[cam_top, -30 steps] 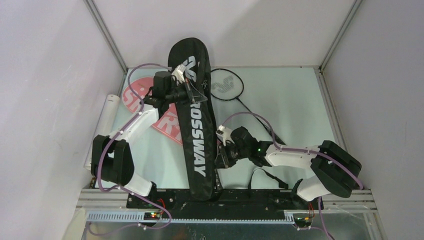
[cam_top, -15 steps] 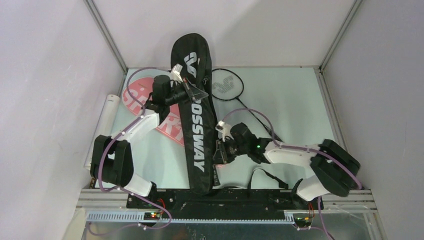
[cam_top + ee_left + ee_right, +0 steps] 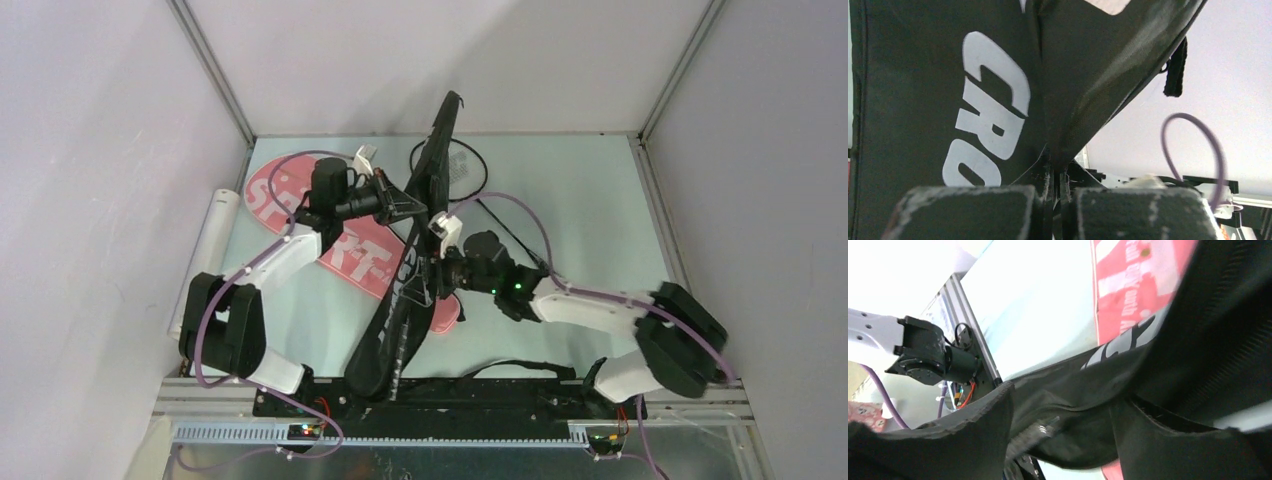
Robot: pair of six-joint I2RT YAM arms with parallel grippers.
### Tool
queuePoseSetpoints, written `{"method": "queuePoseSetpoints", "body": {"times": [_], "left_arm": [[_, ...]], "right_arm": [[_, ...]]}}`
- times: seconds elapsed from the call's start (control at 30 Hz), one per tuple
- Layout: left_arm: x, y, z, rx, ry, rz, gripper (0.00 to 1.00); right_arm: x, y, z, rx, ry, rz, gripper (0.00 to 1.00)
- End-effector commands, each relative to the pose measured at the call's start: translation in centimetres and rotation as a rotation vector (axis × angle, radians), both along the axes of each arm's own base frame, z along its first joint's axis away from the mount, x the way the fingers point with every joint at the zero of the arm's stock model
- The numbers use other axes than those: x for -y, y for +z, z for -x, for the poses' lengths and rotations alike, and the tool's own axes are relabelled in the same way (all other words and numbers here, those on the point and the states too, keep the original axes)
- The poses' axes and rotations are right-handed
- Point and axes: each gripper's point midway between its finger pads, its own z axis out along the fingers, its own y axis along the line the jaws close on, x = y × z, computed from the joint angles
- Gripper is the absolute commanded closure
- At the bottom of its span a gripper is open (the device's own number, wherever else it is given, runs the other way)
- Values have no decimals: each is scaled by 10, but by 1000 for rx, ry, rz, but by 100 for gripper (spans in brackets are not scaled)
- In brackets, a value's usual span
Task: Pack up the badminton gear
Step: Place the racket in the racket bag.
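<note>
Black CROSSWAY bag (image 3: 408, 292) up on edge, tilted diag. over pink SPORT bag (image 3: 345, 255) lying flat on counter (image 3: 570, 210); black racket (image 3: 467, 172) just behind, white tube (image 3: 205, 250) at L edge.

upper middle: racket (image 3: 470, 174) head half behind raised black bag (image 3: 398, 310) | centre: pink bag (image 3: 362, 266) partly covered | left edge: tube (image 3: 210, 232) near end hidden

Bags: two are showing — black bag (image 3: 390, 330), pink bag (image 3: 275, 195)
Rackets: one black racket (image 3: 468, 172) is showing, upper centre
Tubes: one white tube (image 3: 208, 245) is lying left
</note>
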Motion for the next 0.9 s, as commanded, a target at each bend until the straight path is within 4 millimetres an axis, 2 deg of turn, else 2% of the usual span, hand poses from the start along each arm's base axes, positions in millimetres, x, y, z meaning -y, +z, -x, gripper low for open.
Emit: {"method": "queuePoseSetpoints", "body": {"times": [0.0, 0.1, 0.13, 0.17, 0.2, 0.23, 0.33, 0.43, 0.53, 0.63, 0.67, 0.7, 0.73, 0.87], "left_arm": [[-10, 15, 0, 53, -13, -67, 100], [-16, 11, -7, 54, 12, -81, 100], [-15, 9, -8, 49, 9, -82, 100], [-15, 10, -8, 47, 2, -75, 100], [-14, 10, -9, 49, -2, -69, 100], [-12, 11, -8, 44, -11, -60, 100], [-11, 13, -9, 42, -19, -58, 100], [-12, 15, -10, 55, -16, -73, 100], [-13, 13, -10, 43, -17, -87, 100], [-14, 14, -11, 53, -19, -101, 100], [-14, 12, -11, 52, -18, -108, 100], [-15, 11, -12, 48, -17, -112, 100], [-15, 11, -13, 52, -15, -117, 100], [-17, 6, -15, 40, -16, -124, 100]], "right_arm": [[28, 62, -7, 206, -89, -24, 28], [71, 62, -11, 232, -255, 93, 20], [84, 61, -11, 234, -294, 112, 9], [98, 46, -11, 225, -335, 175, 5], [103, 44, -9, 220, -351, 179, 2], [110, 30, -8, 202, -362, 207, 1], [111, 3, -6, 123, -347, 223, 1], [98, -16, -2, 79, -292, 220, 4], [64, -17, -1, 70, -207, 136, 9], [43, -26, -9, 52, -195, 105, 16], [36, -21, -14, 50, -199, 79, 19], [32, -31, -16, 32, -199, 95, 20], [24, -25, -19, 31, -188, 65, 21], [17, -39, -23, -6, -196, 95, 23]]}}
